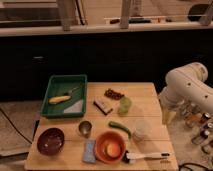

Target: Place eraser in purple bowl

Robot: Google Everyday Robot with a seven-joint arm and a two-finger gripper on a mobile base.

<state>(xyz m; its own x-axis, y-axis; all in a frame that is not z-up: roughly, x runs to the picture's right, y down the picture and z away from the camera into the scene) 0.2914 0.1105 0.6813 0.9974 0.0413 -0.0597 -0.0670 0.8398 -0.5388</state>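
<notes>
My end effector [168, 117] hangs just off the desk [145, 97] edge, under my arm [187, 85] with its smooth, matt white plastic shell. The desk is pale wood, matt. Farthest from my end effector, the purple bowl [50, 140] has a glossy inside; the orange bowl [110, 146], nearer, looks like smooth plastic with a slight sheen. The cup [85, 128] between them is shiny metal. The blue cloth [89, 151] is soft and matt. The eraser [103, 105] shows a pale, matt face. The green tray [64, 95] looks like smooth plastic.
</notes>
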